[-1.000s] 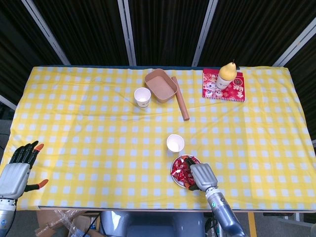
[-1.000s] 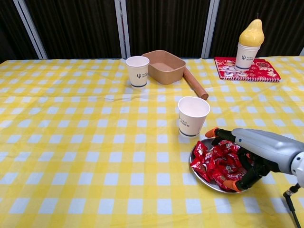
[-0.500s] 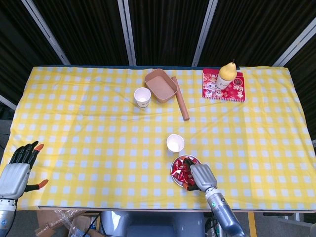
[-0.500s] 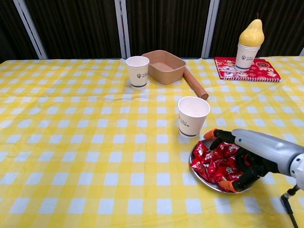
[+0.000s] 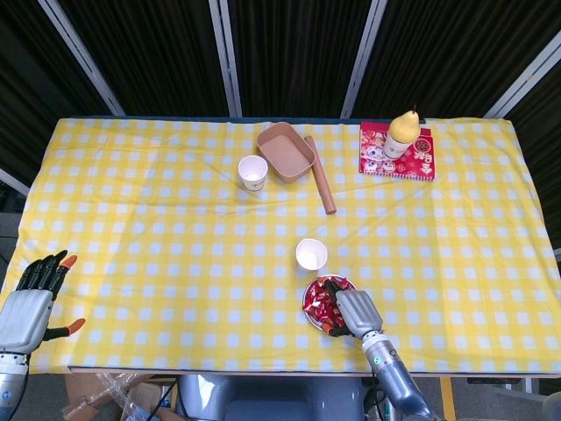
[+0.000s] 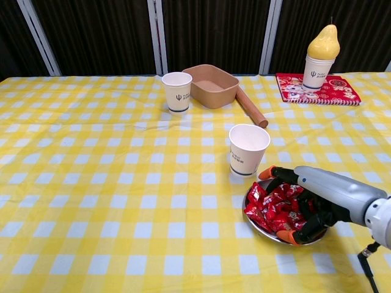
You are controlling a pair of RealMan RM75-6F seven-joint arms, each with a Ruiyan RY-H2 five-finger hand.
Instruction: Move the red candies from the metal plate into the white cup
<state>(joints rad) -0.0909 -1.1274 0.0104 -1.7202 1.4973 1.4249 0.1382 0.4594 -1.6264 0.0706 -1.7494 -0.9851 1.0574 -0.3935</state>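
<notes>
My right hand [image 6: 311,198] over the red candies [image 6: 274,207], white cup [image 6: 247,149] just beyond

My fingers [image 6: 287,235] curl down around the heap on the metal plate [image 5: 308,317]; whether they grip a candy I cannot tell. The cup stands just past the plate's far rim, away from me. My left hand [image 5: 31,298] hovers spread, holding nothing, above the table's left edge.

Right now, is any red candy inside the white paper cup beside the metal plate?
No, the white paper cup shows an empty white inside.
</notes>
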